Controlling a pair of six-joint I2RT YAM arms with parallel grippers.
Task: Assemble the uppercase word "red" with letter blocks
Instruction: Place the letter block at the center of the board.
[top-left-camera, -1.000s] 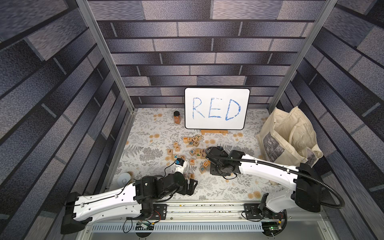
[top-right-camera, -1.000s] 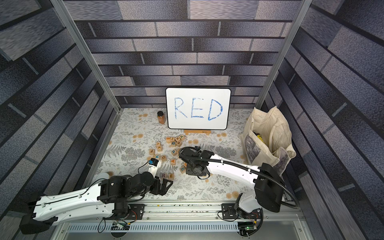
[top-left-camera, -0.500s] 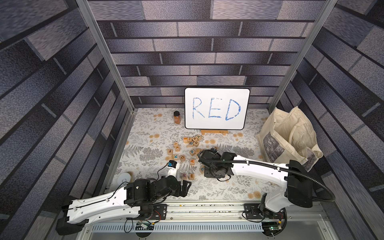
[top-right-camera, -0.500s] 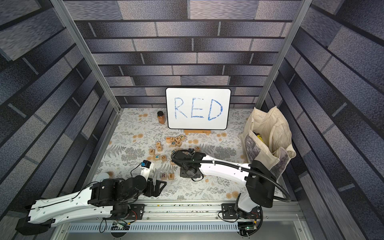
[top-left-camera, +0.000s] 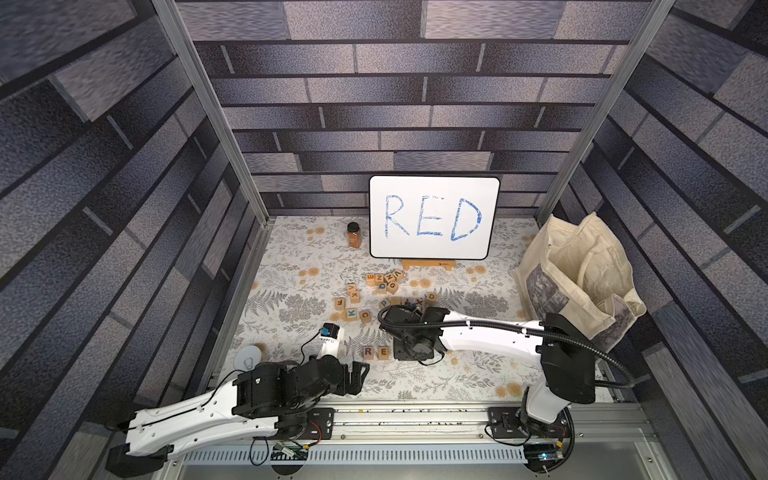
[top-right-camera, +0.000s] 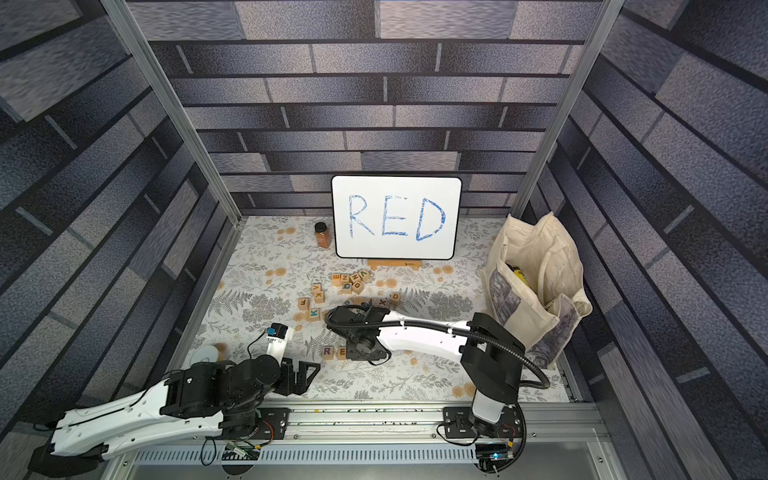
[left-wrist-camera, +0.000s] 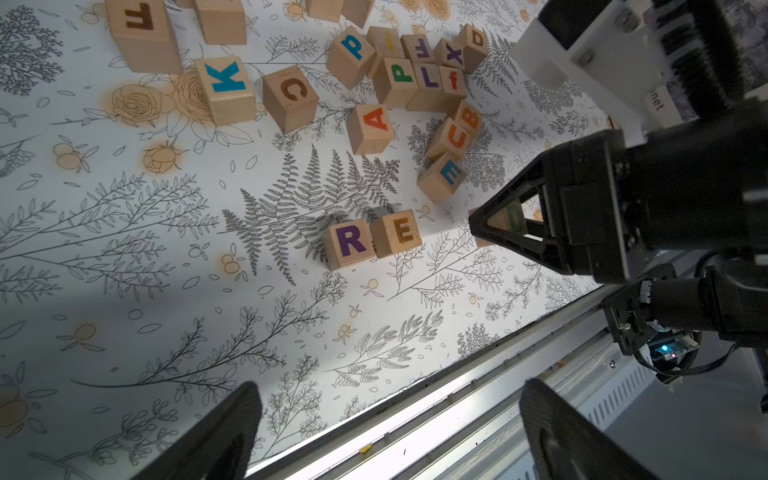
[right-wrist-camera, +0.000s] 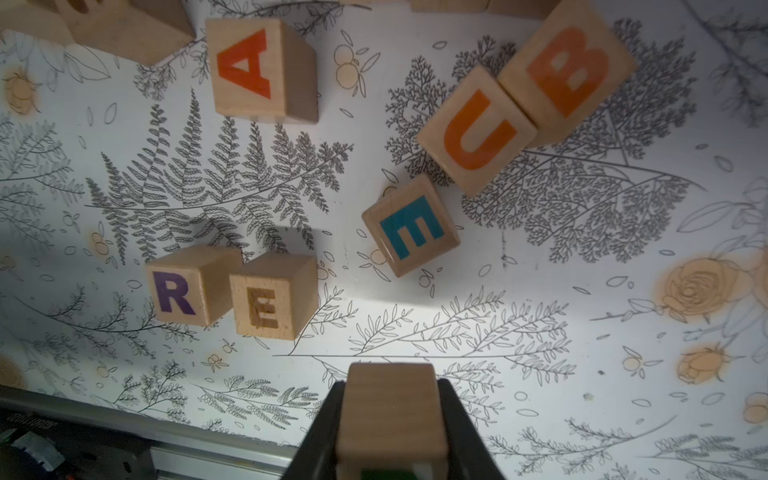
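**Letter-block assembly: R and E laid, D in the grip**

*Top views.* The right pincer (top-left-camera: 409, 350) points down at the worktop (top-left-camera: 291, 266). Just beside it stands the E block (top-left-camera: 383, 352). The R block (top-left-camera: 368, 352) touches E on the side away from that pincer. The wrist hides what the jaws hold. The left pincer (top-left-camera: 360, 377) hangs near the front rail, apart from both blocks, with its jaws spread wide and nothing between them. Loose blocks (top-left-camera: 382, 286) lie beyond the right pincer, toward the board (top-left-camera: 434, 222). Both top views show this layout.

*Left wrist view.* Ahead of the left pincer's fingers (left-wrist-camera: 224, 432), R (left-wrist-camera: 351, 245) and E (left-wrist-camera: 399, 235) sit touching, letters up. Just past E, the right pincer (left-wrist-camera: 498, 228) is clamped on the D block (left-wrist-camera: 515, 216). Its green letter shows through the finger frame. Whether D rests on the worktop cannot be told. A teal E (left-wrist-camera: 446, 176) lies near that pincer, off the row.

*Right wrist view.* D (right-wrist-camera: 390, 415) fills the space between the right pincer's fingers (right-wrist-camera: 328, 428), with a green strip at its near edge. Ahead and to one side stand R (right-wrist-camera: 183, 286) and E (right-wrist-camera: 266, 299), with a gap between E and D. The teal E (right-wrist-camera: 411, 226) lies straight ahead. Beyond it U (right-wrist-camera: 478, 129) touches B (right-wrist-camera: 565, 70), and A (right-wrist-camera: 253, 68) sits apart from them.
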